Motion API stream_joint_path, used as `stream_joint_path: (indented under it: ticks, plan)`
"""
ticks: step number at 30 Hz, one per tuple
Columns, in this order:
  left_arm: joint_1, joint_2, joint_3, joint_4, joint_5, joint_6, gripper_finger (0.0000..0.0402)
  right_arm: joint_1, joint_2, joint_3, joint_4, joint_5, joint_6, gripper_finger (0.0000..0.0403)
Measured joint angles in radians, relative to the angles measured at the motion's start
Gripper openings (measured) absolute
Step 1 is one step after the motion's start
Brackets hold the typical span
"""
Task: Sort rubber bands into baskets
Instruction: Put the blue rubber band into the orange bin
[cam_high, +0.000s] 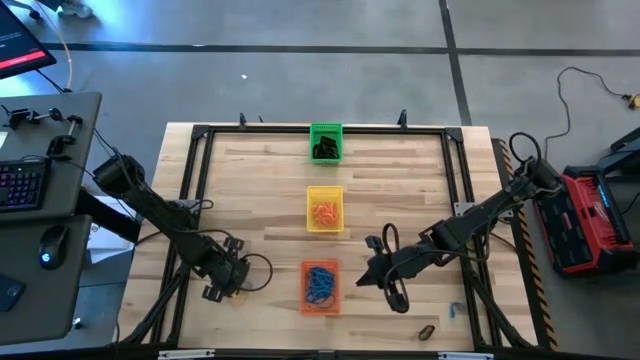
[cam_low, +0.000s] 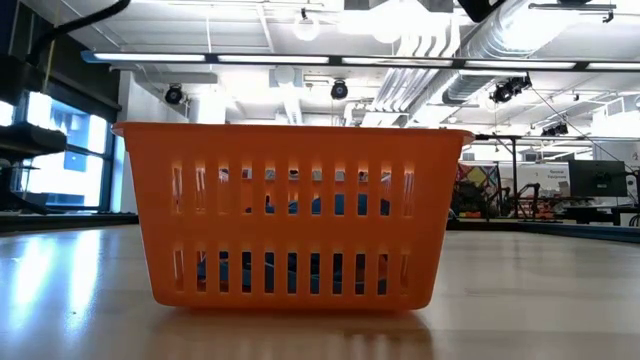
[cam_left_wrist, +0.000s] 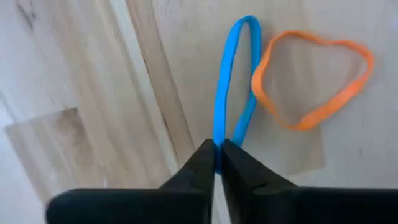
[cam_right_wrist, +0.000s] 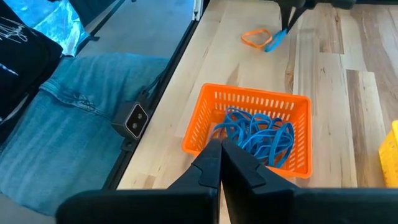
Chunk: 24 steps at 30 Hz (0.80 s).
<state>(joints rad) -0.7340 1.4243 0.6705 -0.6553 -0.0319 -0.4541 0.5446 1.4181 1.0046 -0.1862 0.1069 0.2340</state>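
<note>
Left gripper (cam_left_wrist: 217, 163): lower left of table (cam_high: 260, 190), jaws closed on blue band (cam_left_wrist: 233, 81)
Orange band (cam_left_wrist: 311, 78): touching blue band
Right gripper (cam_right_wrist: 220, 152): jaws shut, empty, by orange basket (cam_right_wrist: 205, 127)

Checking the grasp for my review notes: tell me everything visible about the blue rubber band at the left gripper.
The thin blue rubber band is a narrow, elongated loop of smooth rubber, lying on the pale wooden table. The left gripper is shut on one end of it, the two dark fingers pinching it. Its far end lies right beside a thin orange rubber band, seeming to touch it. The right wrist view shows the pair beyond the orange plastic basket.
</note>
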Motion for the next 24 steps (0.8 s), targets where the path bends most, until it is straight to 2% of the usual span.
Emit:
stream_joint_path:
  ticks: [4, 8, 19, 24]
  plan:
    - [0.027, 0.000, 0.042, -0.087, -0.013, -0.027, 0.0009, 0.000, 0.000, 0.000, -0.008, 0.008, 0.000, 0.0000]
    - [0.075, -0.003, 0.106, -0.095, -0.022, -0.021, 0.0002, 0.000, 0.000, 0.000, -0.025, 0.008, 0.020, 0.0000]
    - [0.276, 0.002, 0.368, -0.079, -0.126, 0.220, 0.0001, 0.000, 0.000, 0.000, -0.094, 0.046, 0.037, 0.0000]
    - [0.332, 0.095, 0.480, -0.054, -0.120, 0.334, 0.0001, 0.000, 0.000, 0.000, -0.123, 0.049, 0.046, 0.0000]
